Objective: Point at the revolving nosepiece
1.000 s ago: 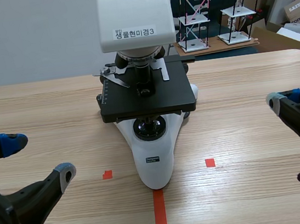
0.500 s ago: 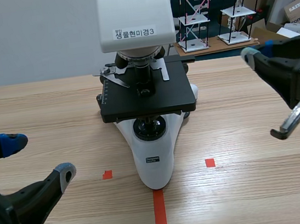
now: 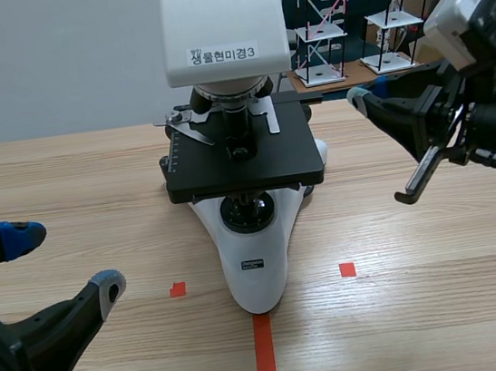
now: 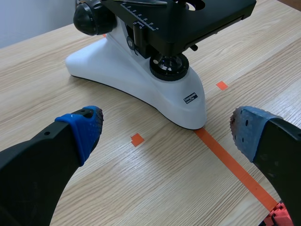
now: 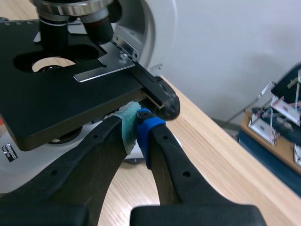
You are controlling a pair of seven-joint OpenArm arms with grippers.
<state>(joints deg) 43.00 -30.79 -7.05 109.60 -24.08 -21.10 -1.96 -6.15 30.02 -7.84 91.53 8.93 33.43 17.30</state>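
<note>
A white microscope (image 3: 254,267) with a black stage (image 3: 242,154) stands mid-table. Its revolving nosepiece (image 3: 228,92) with dark objectives hangs under the white head. The right gripper (image 3: 360,97) is raised at stage height, to the right of the stage, and it is shut on nothing. In the right wrist view its pads (image 5: 129,127) meet just short of the stage's corner (image 5: 160,96), with the nosepiece (image 5: 70,7) farther ahead and above. The left gripper (image 3: 66,260) rests open low at the near left, and in its wrist view (image 4: 164,129) the microscope base (image 4: 141,80) lies ahead.
Wire-frame models (image 3: 336,18) on a board and cardboard boxes (image 3: 493,20) stand behind the table at the back right. A black knob (image 5: 168,103) sticks out beside the stage near the right gripper. Bare wood lies on both sides of the microscope.
The right arm has risen from low at the near right and swung up and left toward the stage. The left arm and the microscope have not moved.
</note>
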